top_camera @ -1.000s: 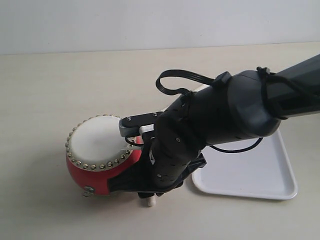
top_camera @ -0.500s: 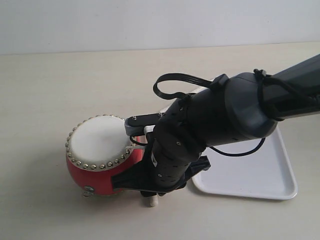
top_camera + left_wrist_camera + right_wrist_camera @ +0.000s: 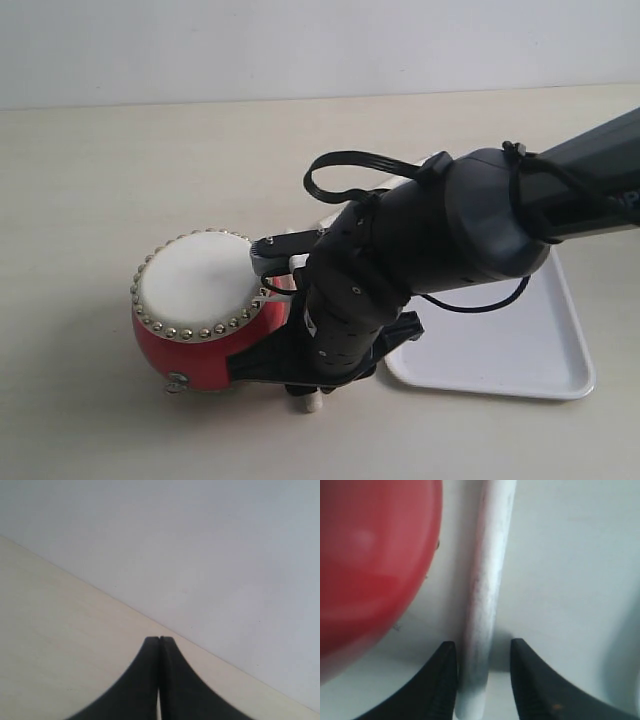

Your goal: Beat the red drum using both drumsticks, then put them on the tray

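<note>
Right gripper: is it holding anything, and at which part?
Nothing yet. The right gripper is open, its jaws on either side of the drumstick near its end, beside the drum.

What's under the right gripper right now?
One drumstick lies on the table between the jaws of the open right gripper, beside the red drum. In the exterior view the right arm covers all but the stick's end. The second drumstick is partly hidden behind the right arm.
</note>
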Robot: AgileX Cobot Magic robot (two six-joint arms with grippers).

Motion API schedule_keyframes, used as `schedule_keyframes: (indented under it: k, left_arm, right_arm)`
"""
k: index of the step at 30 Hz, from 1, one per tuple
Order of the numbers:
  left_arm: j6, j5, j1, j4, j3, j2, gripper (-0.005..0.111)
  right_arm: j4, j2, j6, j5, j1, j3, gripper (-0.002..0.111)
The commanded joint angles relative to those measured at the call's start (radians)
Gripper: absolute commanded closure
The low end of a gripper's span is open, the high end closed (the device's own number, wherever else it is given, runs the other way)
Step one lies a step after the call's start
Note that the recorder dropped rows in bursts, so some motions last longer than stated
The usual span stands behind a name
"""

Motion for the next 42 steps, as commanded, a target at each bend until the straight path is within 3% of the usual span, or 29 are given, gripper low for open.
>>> schedule_keyframes:
  k: [1,10,16,32,37,42]
  left_arm:
    - [-0.005,0.005,0.000,-0.004,0.002,-0.006,0.107]
    - [-0.005,0.005,0.000,-0.004,0.002,-0.006,0.107]
    - [-0.005,0.005,0.000,-0.004,0.002,-0.006,0.107]
    - [-0.053,-0.001,0.000,-0.004,0.002,-0.006,0.107]
    - [-0.101,-0.063,0.001,-0.004,0.002,-0.006,0.107]
    - [-0.091,-0.056,0.001,-0.004,-0.098,0.013,0.107]
  right_arm:
    - [-0.021,0.007,0.000,0.006,0.001,0.003,0.074]
    - [-0.014,0.009,0.002,0.038,0.001,0.003,0.087]
    - [-0.014,0.009,0.012,0.041,0.001,0.003,0.108]
    - [-0.205,-0.163,0.055,0.137,-0.008,0.003,0.108]
    - [-0.269,-0.270,0.059,0.161,-0.008,0.003,0.108]
    - [-0.339,-0.429,0.060,0.200,-0.008,0.003,0.108]
